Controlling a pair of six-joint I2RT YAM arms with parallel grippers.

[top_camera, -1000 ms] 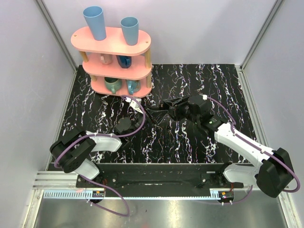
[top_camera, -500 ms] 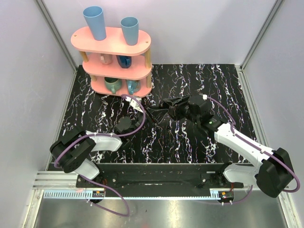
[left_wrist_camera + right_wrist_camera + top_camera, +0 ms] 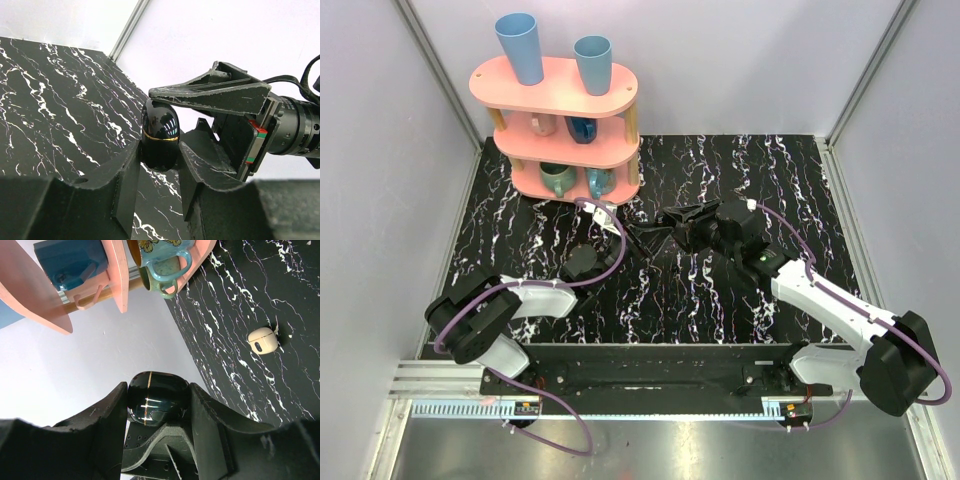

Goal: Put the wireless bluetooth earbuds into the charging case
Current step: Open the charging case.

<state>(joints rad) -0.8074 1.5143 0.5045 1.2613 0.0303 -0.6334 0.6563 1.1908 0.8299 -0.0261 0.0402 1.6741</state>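
Left hand [image 3: 160,162] is set narrow, its two matte black, coarse-surfaced fingers [image 3: 125,185] pressed against either side of the lower half of the charging case [image 3: 160,127]. Right hand [image 3: 157,392] stands at a middling width and grips the same case from the opposite direction, with one wedge-shaped finger lying on the case's top and the other behind it, so the case is clamped between both hands at once. Case: a small, rounded, egg-like shell of glossy black plastic with bright reflections and a thin gold band around its middle; the lid appears closed and no interior shows. It is held over the middle of the bench [image 3: 740,170], just in front of the right end of the shelf [image 3: 560,85], and appears raised off the surface. Bench surface: smooth black slab with white marble-like veining. One earbud [image 3: 263,340] is noted in the right wrist view: cream, rounded, pebble-shaped, with a small dark oval mark, lying on the bench well apart from the case. Shelf: pink, three oval tiers on pale wooden posts, with two tall blue cups [image 3: 520,45] on the top tier and blue and green mugs [image 3: 165,255] on the lower tiers
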